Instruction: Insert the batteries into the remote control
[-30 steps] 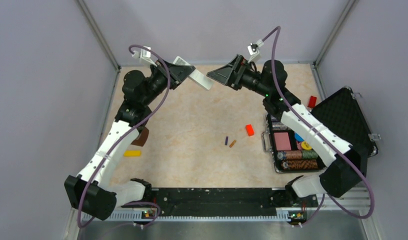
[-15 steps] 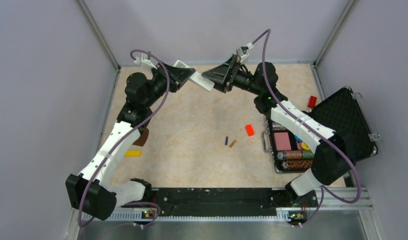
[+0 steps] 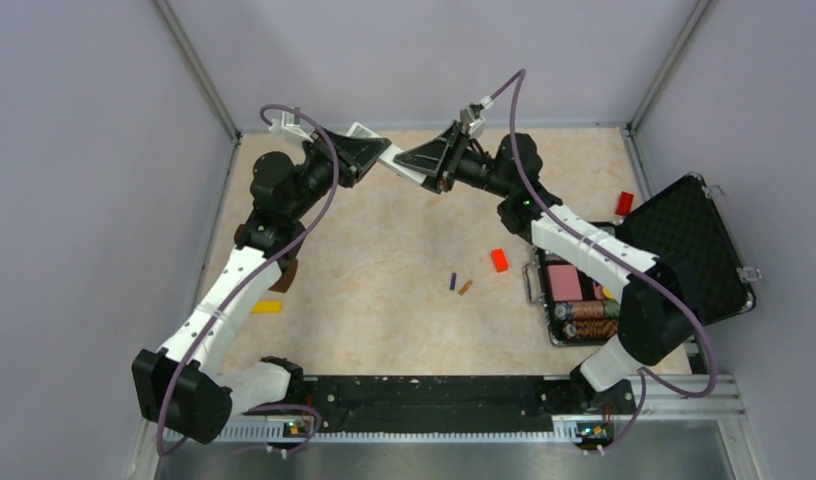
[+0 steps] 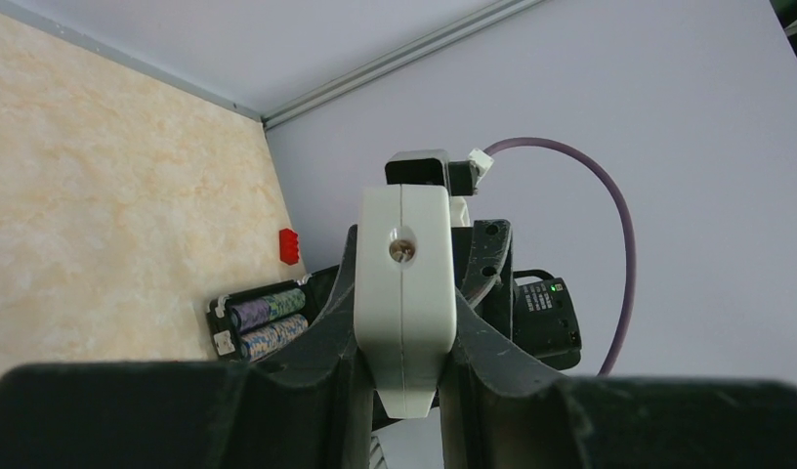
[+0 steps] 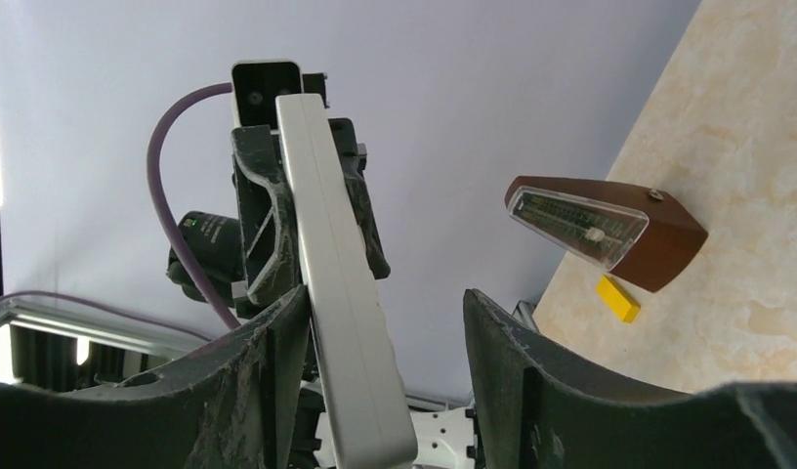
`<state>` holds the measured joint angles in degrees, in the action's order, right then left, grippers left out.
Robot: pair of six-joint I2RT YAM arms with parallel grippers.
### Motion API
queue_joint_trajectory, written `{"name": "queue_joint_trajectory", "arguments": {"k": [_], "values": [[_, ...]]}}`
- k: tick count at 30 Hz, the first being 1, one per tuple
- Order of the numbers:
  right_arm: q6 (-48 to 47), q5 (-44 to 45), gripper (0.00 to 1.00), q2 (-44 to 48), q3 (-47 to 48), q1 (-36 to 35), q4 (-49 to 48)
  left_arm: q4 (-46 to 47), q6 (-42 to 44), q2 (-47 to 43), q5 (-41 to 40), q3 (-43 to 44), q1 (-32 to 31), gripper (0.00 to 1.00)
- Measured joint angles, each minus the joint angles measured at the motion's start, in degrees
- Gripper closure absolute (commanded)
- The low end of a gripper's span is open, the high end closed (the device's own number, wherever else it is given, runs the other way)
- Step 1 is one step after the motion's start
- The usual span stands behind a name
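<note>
Much of the remote control (image 4: 404, 283) hides: left gripper (image 4: 402, 376) clamps it, right gripper (image 5: 385, 298) gapes around it.

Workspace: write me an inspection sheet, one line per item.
Surface: beige marbled table.
Job's things: remote control held up between both arms; purple battery and orange-brown battery lie on the table, not loaded.
Clutter: red block, yellow bar, brown metronome, open black case.
Grippers: left gripper, jaws shut on the remote control; right gripper, jaws open around its free end.
Cables: purple cables loop off both wrists, snagging nothing.
Surroundings: grey walls, metal rails.
</note>
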<state>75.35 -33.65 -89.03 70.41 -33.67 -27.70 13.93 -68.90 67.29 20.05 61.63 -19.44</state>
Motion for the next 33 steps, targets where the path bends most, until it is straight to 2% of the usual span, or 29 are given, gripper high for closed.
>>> {"name": "queue_joint_trajectory", "arguments": {"k": [2,7,11,22,25,28,30,33], "values": [[0.85,0.17,0.52,0.00,-1.11,-0.22,-0.66,-0.02,0.35,-0.61,-0.20,-0.81,0.00,1.00],[2.03,0.66,0.71,0.00,-2.23,-0.72,-2.71,2.05,0.09,-1.33,-0.44,-3.39,0.02,1.00],[3.45,-0.15,0.79,0.00,-3.32,-0.92,-5.88,6.14,-2.19,-2.38,-0.44,-6.19,0.22,1.00],[4.76,-1.31,0.90,0.00,-4.66,-1.09,-11.04,7.89,-1.49,-4.07,-0.83,-7.39,0.28,1.00],[4.81,-1.42,0.91,0.00,-5.57,-1.09,-12.52,6.93,-0.79,-4.07,-0.33,-7.06,0.44,1.00],[4.83,-1.44,0.85,0.00,-6.03,-1.09,-13.09,5.25,-0.07,-4.07,0.48,-6.38,0.74,1.00],[4.76,-1.42,0.62,0.00,-6.03,-1.09,-12.98,4.72,0.15,-4.04,0.98,-6.12,1.03,1.00],[3.76,-1.46,0.46,0.00,-5.79,-1.16,-9.94,3.15,2.38,-3.91,1.55,-5.57,1.57,1.00]]}}
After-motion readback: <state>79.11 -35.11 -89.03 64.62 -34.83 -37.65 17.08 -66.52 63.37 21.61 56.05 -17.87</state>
